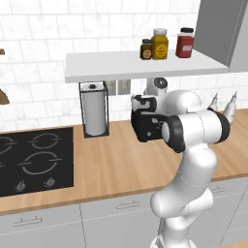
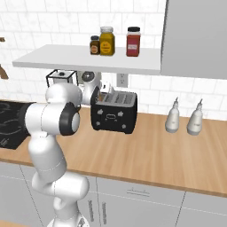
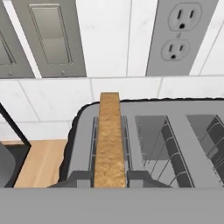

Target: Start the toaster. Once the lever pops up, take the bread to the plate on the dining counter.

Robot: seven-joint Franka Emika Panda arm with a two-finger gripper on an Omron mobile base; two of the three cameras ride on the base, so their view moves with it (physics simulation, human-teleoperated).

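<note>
Pinching the bread (image 3: pixel 109 140) by its top edge, with jaws clenched on both faces of the slice. Stands upright in the leftmost slot of the toaster (image 2: pixel 114 111), toward the paper roll (image 1: pixel 94 114), most of its height down between the slot guards. Toaster at the back of the surface (image 2: pixel 155 150), close to the tiled wall and right under the shelf (image 2: pixel 88 57).

Judged risks from here:
- Thin hold, right at the crust: likely to slip or tear the slice if pulled fast.
- Any tilt during the lift could wedge the slice against the wire guards and drag the toaster up or along the surface.
- Little headroom: a straight pull could knock the hand into the underside of the shelf before the slice clears the slot.
- Backing away too early, with the lower edge in the slot, could snap the bread or tip the toaster forward.
- Swinging left risks clipping the roll's black stand.
- Loose hold on the drive to the plate could drop the slice.
</note>
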